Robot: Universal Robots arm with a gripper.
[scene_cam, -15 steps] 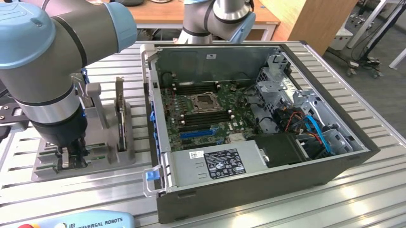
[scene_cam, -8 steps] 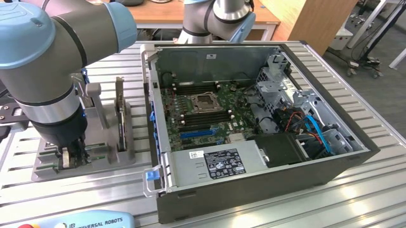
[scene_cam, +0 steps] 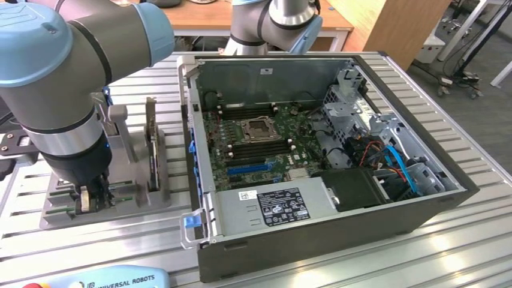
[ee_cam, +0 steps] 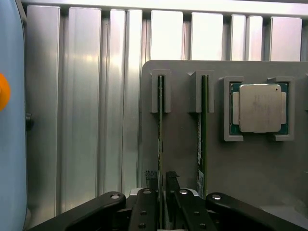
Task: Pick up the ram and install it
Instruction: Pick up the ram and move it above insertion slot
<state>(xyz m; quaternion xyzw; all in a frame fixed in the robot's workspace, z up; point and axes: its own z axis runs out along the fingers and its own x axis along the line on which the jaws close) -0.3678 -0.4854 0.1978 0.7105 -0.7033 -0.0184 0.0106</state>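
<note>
Two green ram sticks stand edge-on in slots of a grey holder [ee_cam: 183,139]. In the wrist view my gripper [ee_cam: 161,177] straddles the middle of one ram [ee_cam: 160,125], its black fingers [ee_cam: 151,178] pressed close on either side. The second ram [ee_cam: 204,125] stands one slot over, untouched. In the exterior view the gripper [scene_cam: 90,201] is lowered onto the holder [scene_cam: 128,201] at that view's left, beside the open computer case [scene_cam: 320,150]. The motherboard [scene_cam: 256,135] lies exposed inside the case, with long memory slots on both sides of the processor socket.
A square silver processor chip [ee_cam: 260,108] rests in its pocket on the holder beyond the second ram. A flat upright part [scene_cam: 150,144] stands in the holder near the case wall. A teach pendant [scene_cam: 96,279] lies at the near table edge. The ribbed aluminium table [ee_cam: 86,110] surrounds everything.
</note>
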